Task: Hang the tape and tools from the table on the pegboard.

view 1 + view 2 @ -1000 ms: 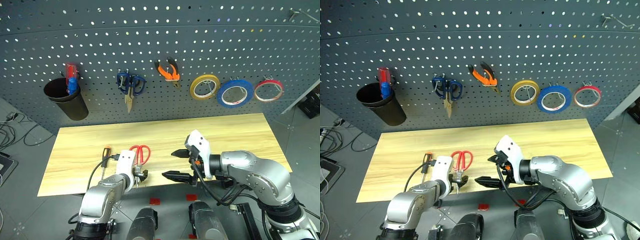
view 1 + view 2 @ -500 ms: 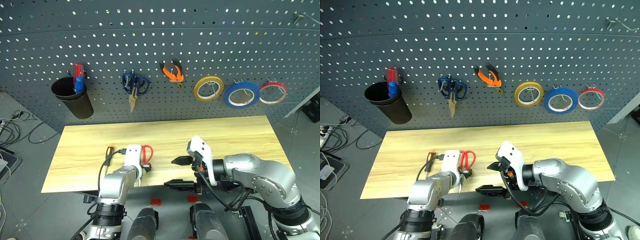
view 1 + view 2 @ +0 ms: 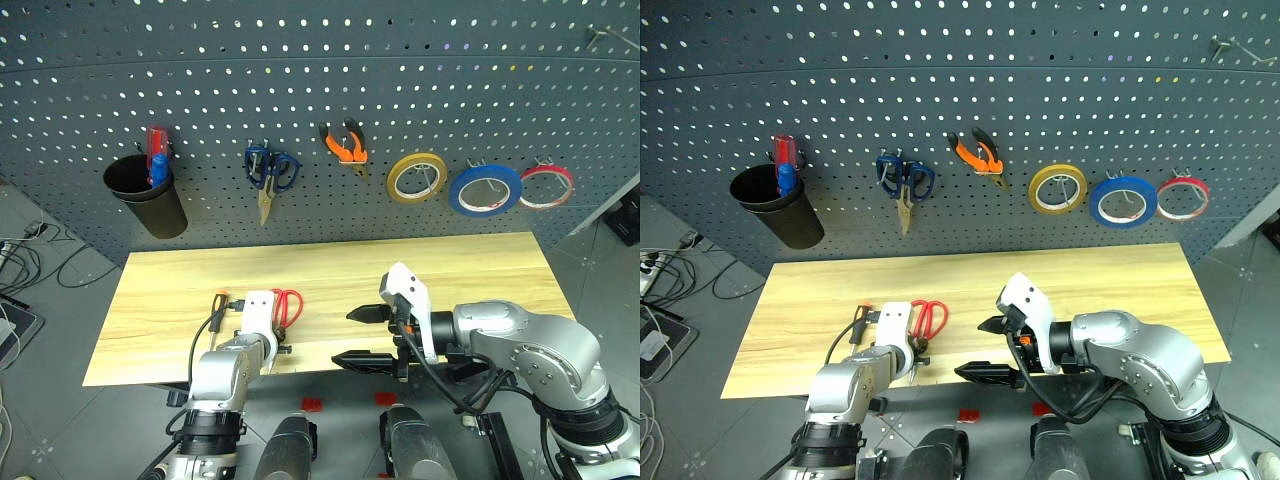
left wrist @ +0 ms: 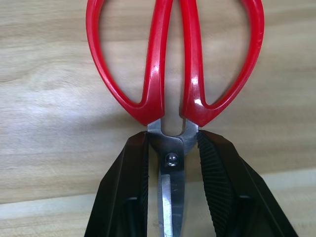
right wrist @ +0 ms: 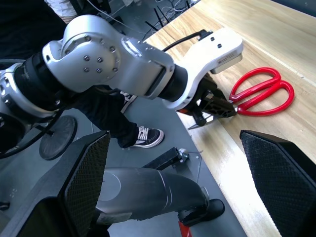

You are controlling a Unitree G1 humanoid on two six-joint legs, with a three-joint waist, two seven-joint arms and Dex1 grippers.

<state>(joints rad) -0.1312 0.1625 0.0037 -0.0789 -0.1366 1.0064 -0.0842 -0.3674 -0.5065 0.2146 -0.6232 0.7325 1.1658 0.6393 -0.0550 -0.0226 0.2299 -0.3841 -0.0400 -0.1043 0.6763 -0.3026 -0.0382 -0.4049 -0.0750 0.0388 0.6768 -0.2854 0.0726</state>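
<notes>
The red-handled scissors (image 3: 286, 305) lie flat near the front edge of the wood-grain table (image 3: 450, 265). My left gripper (image 4: 173, 134) is shut on them, its black fingers (image 4: 133, 168) pressed on both sides of the pivot. The slim screwdriver (image 3: 213, 312) lies just left of that gripper. In front of the table edge my right gripper (image 3: 358, 337) hangs open and holds nothing. On the pegboard (image 3: 400, 60) hang the orange-handled pliers (image 3: 345, 142) and the blue tape (image 3: 485, 188).
Also on the pegboard are a black cup (image 3: 148, 195) with red and blue items, blue-handled scissors (image 3: 268, 170), a yellow tape ring (image 3: 417, 176) and a red-and-white tape ring (image 3: 548, 186). A person's sneaker (image 5: 146, 134) stands on the floor beside the table.
My left gripper's fingers have closed in on the scissors' pivot. The right gripper has stayed open in place. The camera view shifted slightly.
</notes>
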